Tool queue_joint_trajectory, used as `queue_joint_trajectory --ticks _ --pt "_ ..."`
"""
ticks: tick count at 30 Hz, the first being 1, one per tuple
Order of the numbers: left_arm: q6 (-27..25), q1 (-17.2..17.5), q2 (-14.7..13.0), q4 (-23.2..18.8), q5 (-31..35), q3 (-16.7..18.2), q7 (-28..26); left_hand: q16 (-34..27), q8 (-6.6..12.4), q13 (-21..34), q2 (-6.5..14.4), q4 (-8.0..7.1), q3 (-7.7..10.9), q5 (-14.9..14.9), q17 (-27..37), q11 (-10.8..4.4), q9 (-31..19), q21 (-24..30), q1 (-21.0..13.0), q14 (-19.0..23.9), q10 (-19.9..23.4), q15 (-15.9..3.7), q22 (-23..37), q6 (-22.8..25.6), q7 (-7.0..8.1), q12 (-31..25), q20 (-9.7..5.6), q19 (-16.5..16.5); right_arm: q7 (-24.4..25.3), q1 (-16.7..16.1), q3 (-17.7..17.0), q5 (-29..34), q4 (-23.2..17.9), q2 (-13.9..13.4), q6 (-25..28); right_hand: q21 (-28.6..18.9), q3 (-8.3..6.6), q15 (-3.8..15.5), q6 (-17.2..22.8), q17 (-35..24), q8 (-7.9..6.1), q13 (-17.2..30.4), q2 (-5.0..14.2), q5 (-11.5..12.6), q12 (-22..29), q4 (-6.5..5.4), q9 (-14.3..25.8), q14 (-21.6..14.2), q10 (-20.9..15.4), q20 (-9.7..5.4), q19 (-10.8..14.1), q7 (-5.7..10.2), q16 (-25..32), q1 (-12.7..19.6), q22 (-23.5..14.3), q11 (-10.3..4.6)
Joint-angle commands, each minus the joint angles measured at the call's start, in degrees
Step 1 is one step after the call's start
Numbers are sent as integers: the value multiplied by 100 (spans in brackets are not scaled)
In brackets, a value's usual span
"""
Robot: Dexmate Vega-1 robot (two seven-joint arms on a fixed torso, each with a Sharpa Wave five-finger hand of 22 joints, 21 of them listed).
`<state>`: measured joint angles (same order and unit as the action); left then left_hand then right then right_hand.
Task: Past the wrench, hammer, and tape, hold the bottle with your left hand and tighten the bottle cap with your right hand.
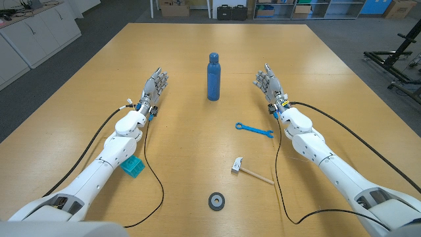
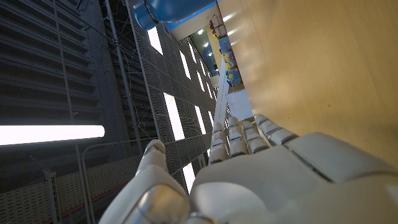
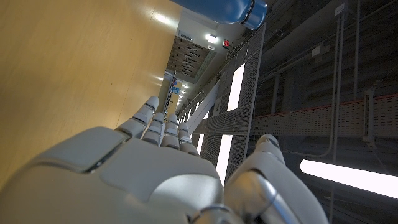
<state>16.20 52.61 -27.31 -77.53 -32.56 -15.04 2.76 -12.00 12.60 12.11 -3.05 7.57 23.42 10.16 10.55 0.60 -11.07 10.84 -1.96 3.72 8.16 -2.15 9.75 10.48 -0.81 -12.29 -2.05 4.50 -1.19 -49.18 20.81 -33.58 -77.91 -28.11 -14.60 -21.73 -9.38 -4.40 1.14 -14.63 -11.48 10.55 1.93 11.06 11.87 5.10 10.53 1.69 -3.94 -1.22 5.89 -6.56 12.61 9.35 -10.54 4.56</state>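
Flanking bottle [image 1: 214, 77], hands apart, empty.

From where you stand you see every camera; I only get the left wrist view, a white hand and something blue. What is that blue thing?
Observer: A blue bottle, standing upright on the table, cap on.
Operator: Is either hand touching it?
Observer: No. The left hand and the right hand sit either side of it, both apart from it and holding nothing.
Operator: Anything else on the table?
Observer: Nearer the robot lie a blue wrench, a hammer and a roll of tape.
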Motion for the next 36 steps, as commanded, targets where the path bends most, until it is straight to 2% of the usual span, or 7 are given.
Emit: queue_joint_trajectory --ticks 1,5,10,18,30,36 --pt "186 22 150 55 185 66 -190 -65 54 -7 6 20 53 12 10 -52 -11 81 -61 174 179 -238 26 153 40 -65 -664 158 -328 -87 -19 -58 40 19 -270 -3 -41 -17 38 -13 -33 26 8 13 37 3 29 -26 -41 0 39 -98 21 70 -28 35" --pt "263 -121 131 240 287 33 -72 -69 63 -12 3 28 54 9 8 -64 -11 90 -69 207 211 -249 25 191 55 -72 -679 200 -349 -87 -61 -60 125 71 -444 7 -44 -15 37 -11 -30 27 17 10 34 6 29 -23 -35 4 28 -95 20 78 -28 55" --pt "362 -232 153 304 313 58 -8 -66 63 -16 4 39 59 9 7 -59 -12 87 -84 228 219 -229 25 209 54 -68 -609 214 -278 -44 -67 19 133 70 -460 11 -47 -20 59 -10 -37 28 26 7 30 9 29 -16 -26 5 34 -102 17 87 -29 41" --pt "193 -378 106 313 448 30 -71 -58 78 -20 21 57 77 10 6 -61 -13 78 -121 242 256 -216 24 262 52 -75 -577 216 -177 29 -22 73 126 139 -371 20 -53 -29 118 -8 -54 30 45 -2 41 14 31 -35 -57 13 43 -120 25 101 -30 32" --pt "406 -882 383 1095 530 -177 340 -61 92 -26 58 102 125 11 4 -69 -16 81 -215 303 309 -229 23 314 74 -82 -566 264 -45 -2 -61 101 165 183 -417 23 -61 -34 103 -6 -41 32 69 -11 42 21 31 -64 -65 20 73 -100 35 121 -30 30" --pt "572 -961 459 1257 644 -237 401 -55 80 -28 73 132 153 17 3 -76 -17 75 -277 316 306 -222 22 286 81 -74 -554 267 -82 39 -81 66 235 196 -428 25 -65 -43 84 -5 -31 32 77 -14 44 25 32 -73 -73 20 83 -95 39 130 -31 28"
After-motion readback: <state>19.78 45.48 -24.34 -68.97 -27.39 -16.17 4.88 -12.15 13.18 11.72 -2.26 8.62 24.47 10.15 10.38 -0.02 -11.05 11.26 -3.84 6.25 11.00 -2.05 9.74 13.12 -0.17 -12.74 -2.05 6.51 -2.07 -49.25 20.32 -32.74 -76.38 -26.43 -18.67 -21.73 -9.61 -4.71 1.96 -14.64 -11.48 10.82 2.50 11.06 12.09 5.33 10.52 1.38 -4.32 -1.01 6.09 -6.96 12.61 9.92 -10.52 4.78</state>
